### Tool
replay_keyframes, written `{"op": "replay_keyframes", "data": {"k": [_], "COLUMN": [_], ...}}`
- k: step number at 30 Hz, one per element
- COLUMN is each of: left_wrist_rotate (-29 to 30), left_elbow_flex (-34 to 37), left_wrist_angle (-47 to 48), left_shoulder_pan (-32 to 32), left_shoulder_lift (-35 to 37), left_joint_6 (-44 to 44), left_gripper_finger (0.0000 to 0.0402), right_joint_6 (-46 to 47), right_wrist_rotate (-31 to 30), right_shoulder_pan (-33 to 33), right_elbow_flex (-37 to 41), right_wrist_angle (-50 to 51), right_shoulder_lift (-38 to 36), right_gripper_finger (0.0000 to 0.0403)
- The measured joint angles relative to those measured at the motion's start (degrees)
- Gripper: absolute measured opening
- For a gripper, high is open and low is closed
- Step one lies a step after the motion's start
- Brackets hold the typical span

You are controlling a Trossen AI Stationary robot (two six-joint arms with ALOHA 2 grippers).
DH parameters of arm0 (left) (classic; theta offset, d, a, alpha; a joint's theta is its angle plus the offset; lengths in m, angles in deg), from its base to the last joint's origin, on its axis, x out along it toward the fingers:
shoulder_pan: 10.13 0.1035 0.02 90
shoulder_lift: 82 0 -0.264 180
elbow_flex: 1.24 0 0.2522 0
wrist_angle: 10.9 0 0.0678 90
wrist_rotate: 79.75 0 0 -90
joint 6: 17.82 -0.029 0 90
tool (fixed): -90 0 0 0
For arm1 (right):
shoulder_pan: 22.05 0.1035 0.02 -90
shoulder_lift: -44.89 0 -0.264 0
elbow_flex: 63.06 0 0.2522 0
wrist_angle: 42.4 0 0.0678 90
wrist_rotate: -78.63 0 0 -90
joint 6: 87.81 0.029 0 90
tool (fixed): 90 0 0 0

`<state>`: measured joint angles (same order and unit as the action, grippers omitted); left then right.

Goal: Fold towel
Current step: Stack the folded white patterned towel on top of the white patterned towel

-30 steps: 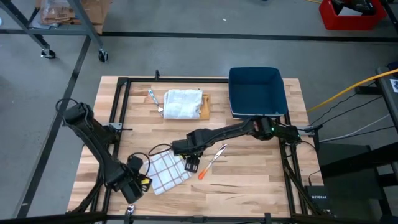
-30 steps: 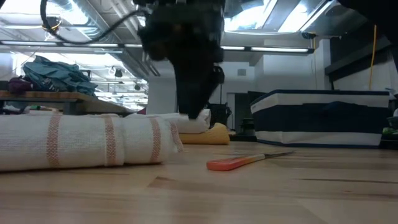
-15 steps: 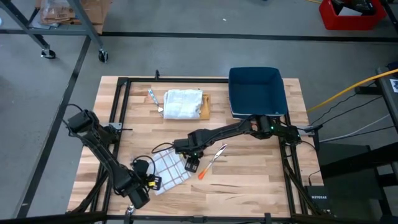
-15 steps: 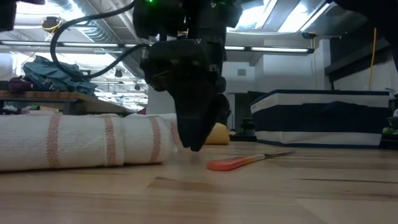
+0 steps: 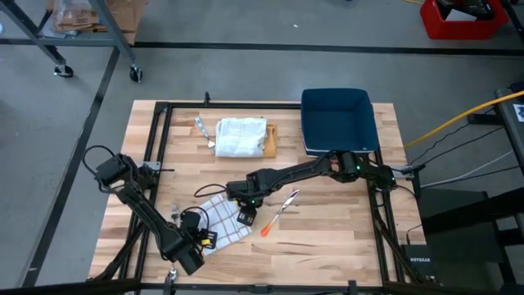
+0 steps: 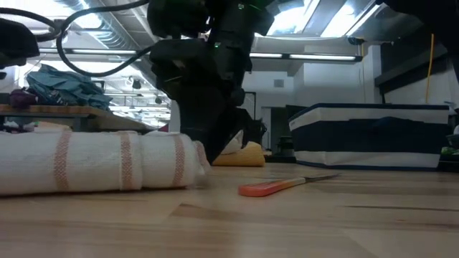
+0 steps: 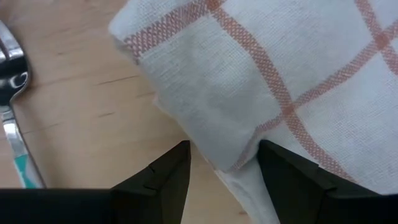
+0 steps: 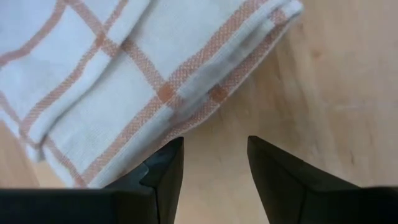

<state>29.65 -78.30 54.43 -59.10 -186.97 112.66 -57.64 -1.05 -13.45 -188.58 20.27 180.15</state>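
Observation:
A white towel with orange checks [image 5: 219, 221] lies folded fairly flat on the wooden table, near the front left. My left gripper [image 5: 201, 239] points down at its near left corner. It is open, and a loose fold of the towel's edge [image 7: 245, 177] lies between the fingers; I cannot tell whether they touch it. My right gripper [image 5: 244, 215] points down at the towel's right edge [image 8: 205, 102]. It is open, with its fingers over bare wood just beside the cloth. In the low view it stands at the towel's right end [image 6: 190, 161].
An orange-handled knife [image 5: 274, 217] lies just right of my right gripper. A fork [image 7: 12, 81] lies on the wood near my left gripper. At the back stand a blue bin [image 5: 338, 121] and a cutting board with a white cloth [image 5: 241, 136].
My left gripper has come down and moved toward the towel's near left corner, rolling its wrist as it went. My right gripper has sunk and tipped toward the towel's right end. The towel has stayed where it was.

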Motion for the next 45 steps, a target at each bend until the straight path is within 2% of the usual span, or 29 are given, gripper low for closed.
{"op": "replay_keyframes", "data": {"k": [9,14,24,31,40,45], "left_wrist_rotate": [2.9,3.2,3.1,3.0,3.1,3.2], "left_elbow_flex": [0.0,0.0,0.1,0.1,0.1,0.1], "left_wrist_angle": [-0.1,0.0,0.0,0.0,0.0,-0.1], "left_shoulder_pan": [0.7,0.7,0.6,0.6,0.6,0.6], "left_shoulder_lift": [-1.5,-1.6,-1.6,-1.7,-1.7,-1.7], "left_joint_6": [-0.9,-1.5,-3.4,-3.4,-4.6,-4.7], "left_gripper_finger": [0.0182,0.0182,0.0182,0.0182,0.0182,0.0182], "right_joint_6": [1.8,3.1,2.9,3.0,2.5,5.7], "right_wrist_rotate": [-1.6,3.1,7.1,10.5,10.3,9.3], "right_shoulder_pan": [0.1,0.0,-1.3,-1.6,-1.5,-1.2], "right_elbow_flex": [0.0,0.0,0.0,0.0,0.0,0.0], "right_wrist_angle": [-3.8,-5.3,4.3,6.3,6.3,2.8], "right_shoulder_lift": [0.2,0.8,0.9,0.9,-2.3,-3.5], "right_gripper_finger": [0.0182,0.0182,0.0182,0.0182,0.0182,0.0182]}}
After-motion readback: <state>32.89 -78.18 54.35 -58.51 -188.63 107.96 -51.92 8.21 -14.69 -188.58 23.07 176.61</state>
